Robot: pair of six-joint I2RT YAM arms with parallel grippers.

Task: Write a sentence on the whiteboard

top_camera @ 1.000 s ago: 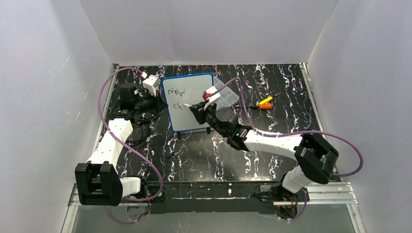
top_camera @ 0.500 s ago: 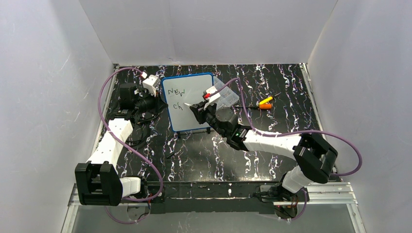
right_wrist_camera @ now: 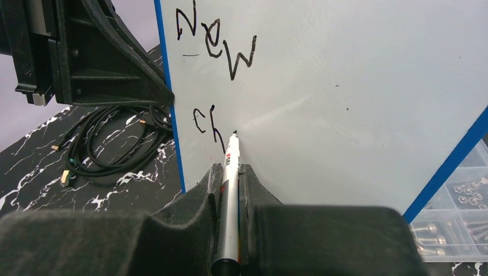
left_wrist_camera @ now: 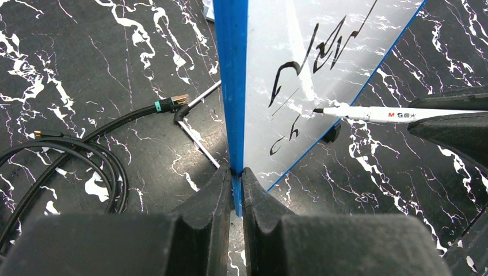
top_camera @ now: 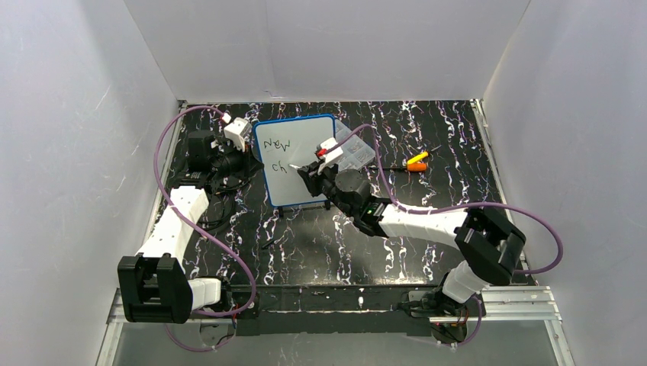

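Observation:
The whiteboard (top_camera: 299, 160) with its thin blue frame stands tilted up off the table. My left gripper (left_wrist_camera: 235, 175) is shut on the frame's left edge (left_wrist_camera: 231, 86). The sentence reads "New" (right_wrist_camera: 216, 43) with "ch" (right_wrist_camera: 207, 123) below it, also showing as black strokes (left_wrist_camera: 313, 57) in the left wrist view. My right gripper (right_wrist_camera: 229, 168) is shut on a silver marker (right_wrist_camera: 232, 155). The marker's black tip sits at the board's surface just right of "ch". In the top view the right gripper (top_camera: 309, 174) is at the board's lower middle and the left gripper (top_camera: 246, 158) at its left side.
A clear plastic compartment box (top_camera: 355, 152) with screws (right_wrist_camera: 460, 221) lies right behind the board. An orange and yellow item (top_camera: 416, 161) lies further right. Black cables (left_wrist_camera: 69, 152) coil on the table left of the board, near a thin metal rod (left_wrist_camera: 198, 135).
The right gripper with the marker has barely moved. The writing looks the same and the left arm has not moved.

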